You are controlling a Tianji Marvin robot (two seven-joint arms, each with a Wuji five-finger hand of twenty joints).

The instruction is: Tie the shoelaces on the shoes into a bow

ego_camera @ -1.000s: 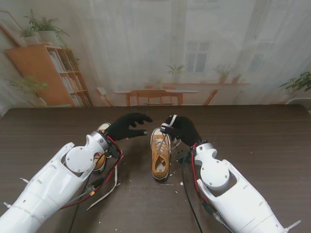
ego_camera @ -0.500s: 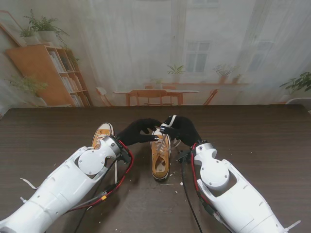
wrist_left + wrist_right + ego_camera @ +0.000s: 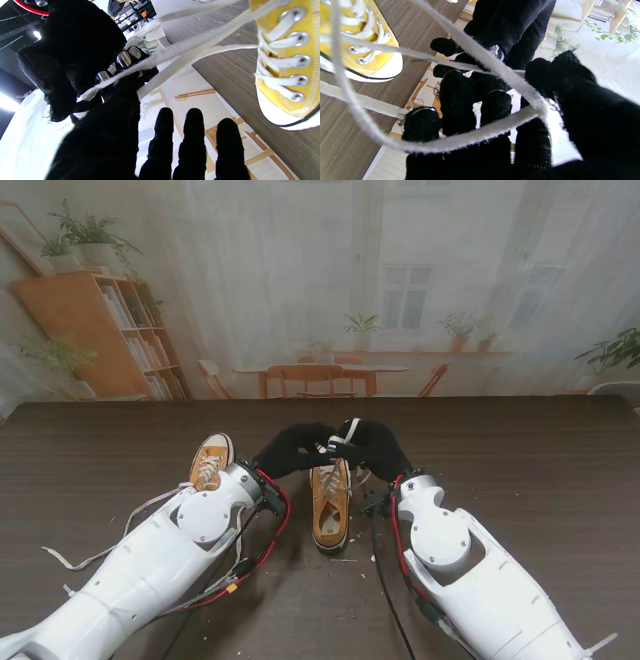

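Our yellow shoe (image 3: 331, 502) stands mid-desk (image 3: 520, 470), toe pointing away from us, with white laces (image 3: 180, 47) drawn up off its eyelets toward our hands. A second yellow shoe (image 3: 209, 459) sits just to its left, near our left arm. Our left hand (image 3: 290, 450) and right hand (image 3: 372, 446) meet over the far end of the middle shoe, fingertips touching. The left pinches one lace between thumb and forefinger, other fingers extended. The right clenches around a loop of lace (image 3: 460, 142).
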